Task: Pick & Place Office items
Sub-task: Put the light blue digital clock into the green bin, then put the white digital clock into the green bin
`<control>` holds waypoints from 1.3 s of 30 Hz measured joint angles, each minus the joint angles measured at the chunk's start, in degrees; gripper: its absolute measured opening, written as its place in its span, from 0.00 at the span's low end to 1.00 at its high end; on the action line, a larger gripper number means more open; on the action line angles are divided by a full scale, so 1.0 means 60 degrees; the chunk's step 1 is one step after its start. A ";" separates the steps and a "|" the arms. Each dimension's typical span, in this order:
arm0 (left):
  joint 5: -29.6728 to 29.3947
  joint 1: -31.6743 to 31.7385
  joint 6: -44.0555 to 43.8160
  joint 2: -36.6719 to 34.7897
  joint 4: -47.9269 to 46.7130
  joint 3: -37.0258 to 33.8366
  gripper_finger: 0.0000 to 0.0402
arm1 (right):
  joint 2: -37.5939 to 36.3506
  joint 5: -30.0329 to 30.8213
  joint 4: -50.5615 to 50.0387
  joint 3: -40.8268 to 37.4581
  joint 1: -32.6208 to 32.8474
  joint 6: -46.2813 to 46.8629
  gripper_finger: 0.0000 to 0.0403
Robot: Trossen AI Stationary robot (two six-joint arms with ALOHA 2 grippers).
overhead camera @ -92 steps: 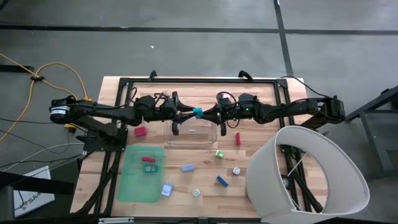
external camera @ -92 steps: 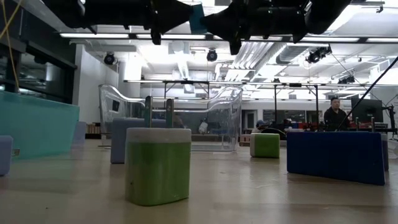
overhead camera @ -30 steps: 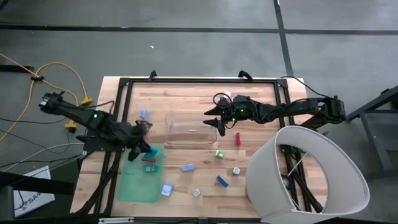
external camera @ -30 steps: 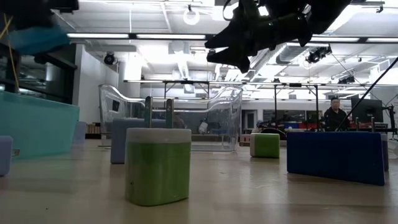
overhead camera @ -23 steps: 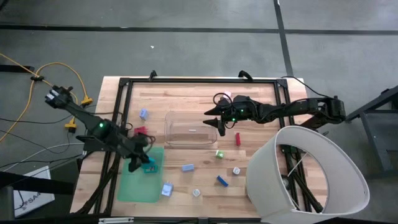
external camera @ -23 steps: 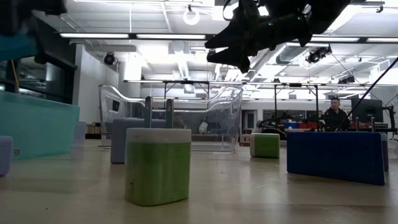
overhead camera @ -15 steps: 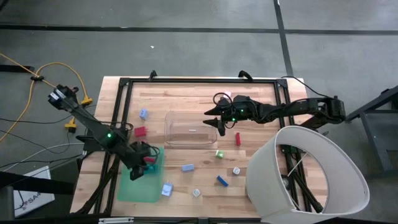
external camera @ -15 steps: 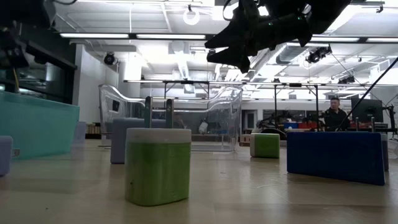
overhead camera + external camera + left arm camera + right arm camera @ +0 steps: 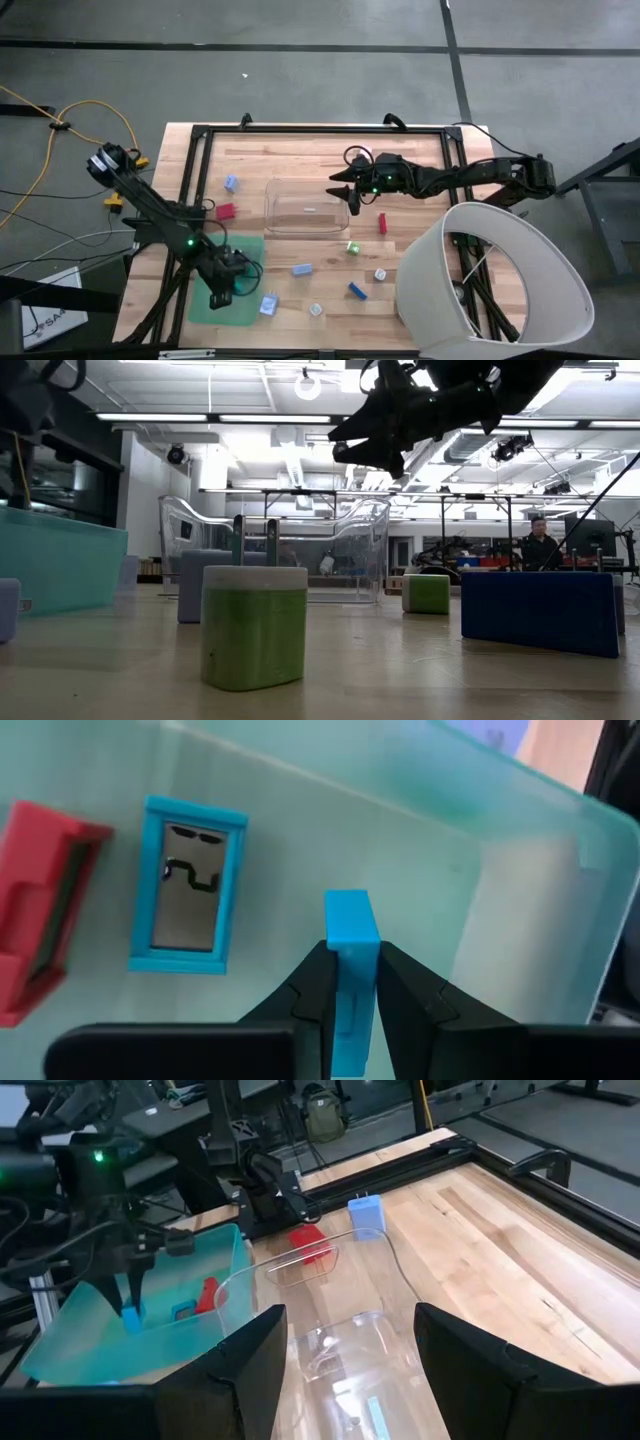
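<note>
Left claw (image 9: 349, 982) pointing down over green bin (image 9: 420, 870), clamped on small blue block (image 9: 350, 955); right claw (image 9: 345, 1345) spread, empty.

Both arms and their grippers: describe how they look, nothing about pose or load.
Two dark, near-black jointed arms of slim links. The left arm carries a green indicator light and ends in the left gripper, with two tapering black fingers. The right arm has looping black cables; the right gripper has tapering dark fingers.

- My high camera looks straight down on the whole table (image 9: 300, 160).
- My low camera sits at table-top level, facing the room.
- Both wrist cameras share the green bin (image 9: 420, 840).
</note>
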 joint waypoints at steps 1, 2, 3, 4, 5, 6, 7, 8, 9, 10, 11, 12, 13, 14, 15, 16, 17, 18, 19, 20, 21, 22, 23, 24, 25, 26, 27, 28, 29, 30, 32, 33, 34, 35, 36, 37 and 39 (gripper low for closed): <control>-0.0010 0.0000 -0.0003 0.0057 -0.0014 0.0000 0.14 | 0.0000 0.0000 0.0000 0.0000 0.0000 0.0033 0.52; -0.0010 0.0002 -0.0003 0.0107 -0.0013 0.0000 0.15 | 0.0000 0.0000 0.0000 0.0000 0.0000 0.0098 0.52; -0.0024 0.0008 -0.0003 0.0124 -0.0020 0.0000 0.17 | 0.0000 -0.0004 0.0000 0.0000 0.0000 0.0172 0.52; -0.0058 0.0011 -0.0003 0.0124 -0.0026 0.0000 0.18 | 0.0000 -0.0004 0.0000 0.0000 0.0000 0.0205 0.52; -0.0075 0.0010 -0.0006 0.0123 -0.0007 0.0000 0.20 | 0.0000 -0.0004 -0.0001 0.0000 0.0000 0.0211 0.52; -0.0069 0.0013 -0.0005 0.0120 -0.0008 0.0000 0.21 | 0.0000 -0.0006 0.0000 0.0000 0.0000 0.0214 0.52; -0.0073 0.0013 -0.0010 0.0120 -0.0013 0.0000 0.22 | 0.0000 -0.0007 0.0000 0.0000 0.0000 0.0215 0.52; -0.0071 0.0013 -0.0010 0.0120 -0.0009 0.0000 0.23 | 0.0000 -0.0007 -0.0002 0.0000 0.0000 0.0213 0.52; -0.0071 0.0013 -0.0010 0.0120 -0.0009 0.0000 0.24 | 0.0000 -0.0007 -0.0007 0.0000 0.0000 0.0212 0.52; -0.0071 0.0013 -0.0014 0.0120 -0.0013 0.0000 0.24 | 0.0000 -0.0007 -0.0007 0.0000 0.0000 0.0215 0.52; -0.0071 0.0013 -0.0021 0.0120 -0.0013 0.0000 0.24 | 0.0000 -0.0007 -0.0007 0.0000 0.0000 0.0211 0.52; -0.0074 0.0017 -0.0025 0.0120 -0.0011 0.0000 0.25 | 0.0000 -0.0007 -0.0007 0.0000 0.0000 0.0213 0.52; -0.0078 0.0017 -0.0026 0.0120 -0.0013 0.0000 0.25 | 0.0000 -0.0007 -0.0007 0.0000 0.0000 0.0211 0.52; -0.0103 0.0017 -0.0025 0.0120 -0.0013 0.0000 0.25 | 0.0000 -0.0007 -0.0007 0.0000 0.0000 0.0211 0.52; -0.0153 0.0017 -0.0004 0.0120 -0.0013 0.0000 0.25 | 0.0000 -0.0007 -0.0007 0.0000 0.0000 0.0213 0.52; -0.0210 0.0017 0.0034 0.0120 -0.0013 0.0000 0.25 | 0.0000 -0.0007 -0.0007 0.0000 0.0000 0.0215 0.52; -0.0279 0.0021 0.0128 0.0099 -0.0017 0.0000 0.25 | 0.0000 -0.0007 -0.0009 0.0000 0.0000 0.0211 0.52; -0.0329 0.0024 0.0209 0.0057 -0.0017 0.0000 0.25 | 0.0000 -0.0007 -0.0010 0.0000 0.0000 0.0211 0.52; -0.0346 0.0056 0.0253 0.0000 -0.0013 0.0000 0.25 | 0.0000 -0.0007 -0.0011 0.0000 0.0000 0.0211 0.52; -0.0360 0.0111 0.0296 -0.0074 -0.0017 0.0000 0.25 | 0.0000 -0.0009 -0.0011 0.0000 0.0000 0.0211 0.52; -0.0368 0.0169 0.0373 -0.0180 -0.0024 0.0000 0.25 | 0.0000 -0.0011 -0.0011 0.0000 0.0000 0.0214 0.52; -0.0377 0.0231 0.0454 -0.0323 -0.0024 0.0000 0.25 | 0.0000 -0.0011 -0.0011 0.0000 0.0000 0.0211 0.52; -0.0385 0.0305 0.0549 -0.0492 -0.0024 0.0000 0.25 | 0.0000 -0.0011 -0.0013 0.0000 0.0000 0.0211 0.52; -0.0432 0.0385 0.0674 -0.0684 -0.0020 0.0000 0.25 | 0.0000 -0.0010 -0.0011 0.0000 0.0000 0.0211 0.52; -0.0536 0.0471 0.0785 -0.0895 -0.0028 0.0000 0.25 | 0.0000 -0.0010 -0.0011 0.0000 0.0000 0.0211 0.52; -0.0649 0.0562 0.0926 -0.1120 -0.0072 0.0000 0.25 | 0.0000 -0.0009 -0.0011 0.0000 0.0000 0.0209 0.52; -0.0793 0.0662 0.1062 -0.1354 -0.0124 0.0000 0.25 | 0.0000 -0.0006 -0.0015 0.0000 0.0000 0.0189 0.52; -0.0910 0.0796 0.1240 -0.1601 -0.0146 0.0000 0.25 | 0.0000 0.0019 -0.0031 0.0000 0.0000 0.0173 0.52; -0.1059 0.0931 0.1431 -0.1844 -0.0163 0.0000 0.25 | 0.0000 0.0102 -0.0069 0.0000 0.0000 0.0171 0.52; -0.1230 0.1074 0.1614 -0.2076 -0.0221 0.0000 0.25 | 0.0000 0.0201 -0.0120 0.0000 0.0000 0.0176 0.52; -0.1637 0.1375 0.2025 -0.2538 -0.0373 0.0000 0.25 | 0.0000 0.0303 -0.0266 0.0000 -0.0004 0.0218 0.52; -0.1893 0.1532 0.2227 -0.2739 -0.0407 0.0000 0.25 | 0.0000 0.0426 -0.0372 0.0000 -0.0022 0.0233 0.52; -0.2175 0.1698 0.2456 -0.2946 -0.0506 0.0000 0.25 | 0.0000 0.0626 -0.0510 0.0000 -0.0022 0.0233 0.52; -0.2410 0.1879 0.2671 -0.3135 -0.0603 0.0000 0.25 | 0.0000 0.0885 -0.0649 0.0000 -0.0022 0.0224 0.52; -0.2637 0.2066 0.2891 -0.3298 -0.0616 0.0000 0.25 | 0.0000 0.1146 -0.0811 0.0000 -0.0025 0.0212 0.52; -0.2816 0.2258 0.3122 -0.3446 -0.0585 0.0000 0.25 | 0.0000 0.1420 -0.0984 0.0000 -0.0029 0.0182 0.52; -0.3045 0.2672 0.3554 -0.3719 -0.0587 0.0000 0.25 | 0.0000 0.1865 -0.1326 0.0000 -0.0080 0.0162 0.52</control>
